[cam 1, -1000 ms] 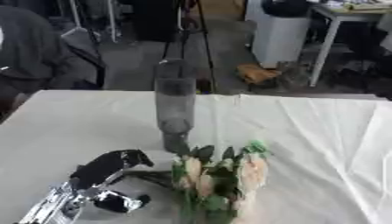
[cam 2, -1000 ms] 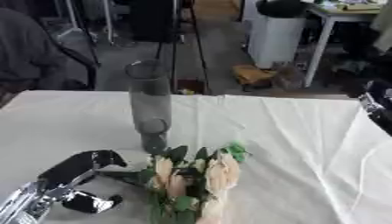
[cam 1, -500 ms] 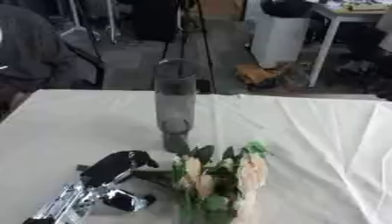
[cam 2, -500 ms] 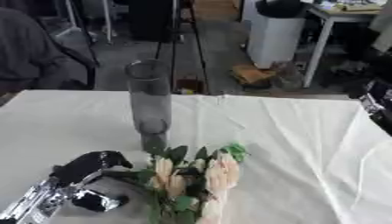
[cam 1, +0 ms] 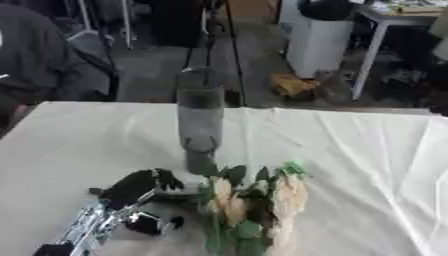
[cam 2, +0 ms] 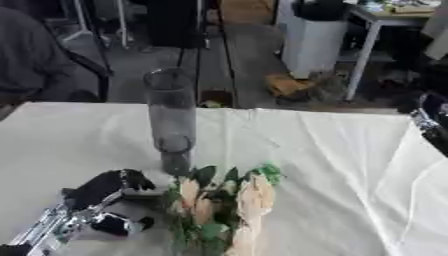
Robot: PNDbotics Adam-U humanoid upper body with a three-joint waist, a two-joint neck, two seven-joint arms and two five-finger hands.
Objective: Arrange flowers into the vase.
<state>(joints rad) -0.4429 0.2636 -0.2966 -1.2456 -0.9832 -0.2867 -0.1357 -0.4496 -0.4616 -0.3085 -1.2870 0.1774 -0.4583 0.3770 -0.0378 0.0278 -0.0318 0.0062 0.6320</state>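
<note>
A tall clear glass vase (cam 1: 199,125) stands upright in the middle of the white-clothed table (cam 1: 350,150). Just in front of it lies a bunch of pale peach flowers (cam 1: 254,200) with green leaves, heads to the right. My left hand (cam 1: 136,187) comes in from the lower left, black fingers curled over the dark stems at the bunch's left side and thumb below them. A silver and black part of my right hand (cam 2: 429,117) shows at the table's right edge; its fingers are hidden.
Past the table's far edge are a person in dark clothes (cam 1: 39,60) at the left, a white bin (cam 1: 319,42) and a desk leg (cam 1: 367,55). White cloth lies bare to the right of the flowers.
My left hand has edged slightly toward the flower stems. The vase and the flowers have not moved.
</note>
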